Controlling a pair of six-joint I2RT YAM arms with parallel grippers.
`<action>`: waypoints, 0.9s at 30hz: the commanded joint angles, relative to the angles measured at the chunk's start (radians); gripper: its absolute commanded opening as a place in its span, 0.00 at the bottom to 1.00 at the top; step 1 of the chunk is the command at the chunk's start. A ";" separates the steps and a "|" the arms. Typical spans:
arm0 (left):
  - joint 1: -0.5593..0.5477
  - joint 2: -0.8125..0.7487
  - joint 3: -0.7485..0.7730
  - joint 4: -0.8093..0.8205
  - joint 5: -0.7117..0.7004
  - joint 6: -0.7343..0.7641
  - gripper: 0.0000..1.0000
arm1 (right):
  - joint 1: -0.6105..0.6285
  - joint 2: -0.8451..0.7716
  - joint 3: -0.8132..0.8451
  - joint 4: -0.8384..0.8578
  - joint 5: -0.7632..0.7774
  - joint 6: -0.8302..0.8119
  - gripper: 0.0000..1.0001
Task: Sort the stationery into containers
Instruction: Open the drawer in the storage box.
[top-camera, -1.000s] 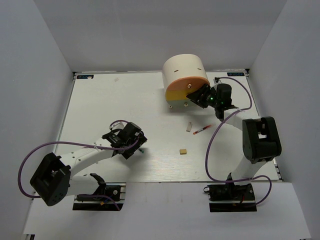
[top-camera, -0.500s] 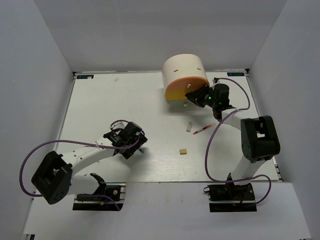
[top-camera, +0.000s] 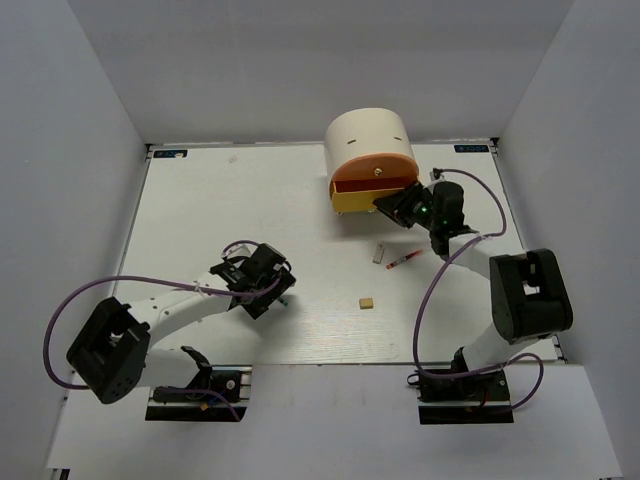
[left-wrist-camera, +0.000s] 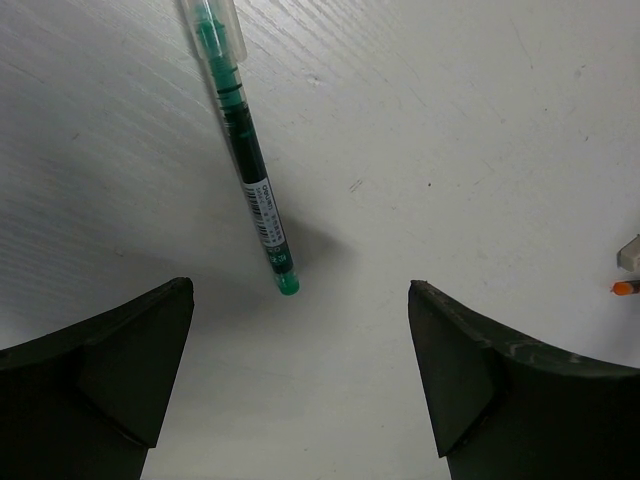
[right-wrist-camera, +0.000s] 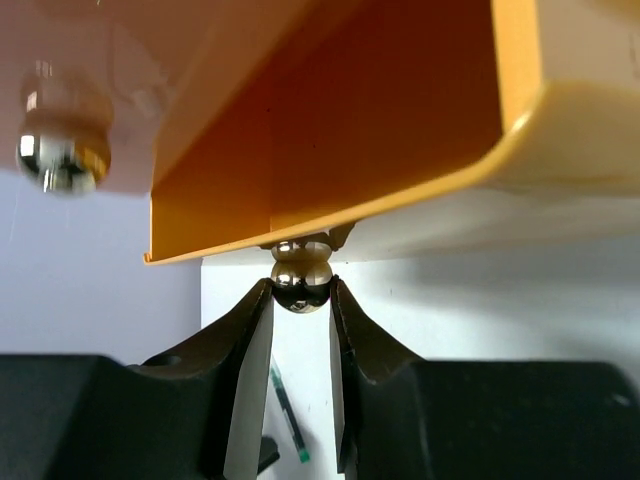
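The cream drum organiser (top-camera: 368, 140) stands at the back right, its yellow drawer (top-camera: 357, 204) pulled out. My right gripper (top-camera: 392, 208) is shut on that drawer's small metal knob (right-wrist-camera: 301, 285); the yellow drawer (right-wrist-camera: 420, 120) fills the top of the right wrist view. My left gripper (top-camera: 284, 293) is open, its jaws wide apart just short of a thin dark pen with a green end (left-wrist-camera: 248, 160) lying on the table; the gripper (left-wrist-camera: 300, 292) holds nothing. A whitish eraser (top-camera: 379, 253), a red-tipped pen (top-camera: 402, 261) and a tan eraser (top-camera: 367, 302) lie mid-table.
The orange drawer's knob (right-wrist-camera: 62, 150) shows above left of the yellow drawer. The table (top-camera: 220, 210) is white with grey walls on three sides. The whitish eraser (left-wrist-camera: 630, 253) and an orange pen tip (left-wrist-camera: 622, 288) show at the left wrist view's right edge.
My right gripper has pulled the yellow drawer out towards the front, and the right arm has swung with it. My left gripper has moved slightly down over the green pen.
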 joint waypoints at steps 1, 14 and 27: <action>0.002 0.004 0.029 0.005 -0.022 -0.010 0.97 | 0.006 -0.069 -0.080 -0.031 -0.014 0.015 0.16; 0.002 0.137 0.106 -0.016 -0.090 -0.010 0.82 | 0.004 -0.171 -0.170 -0.068 -0.041 0.026 0.29; 0.002 0.252 0.210 -0.179 -0.067 -0.010 0.61 | 0.000 -0.267 -0.258 -0.093 -0.058 0.046 0.70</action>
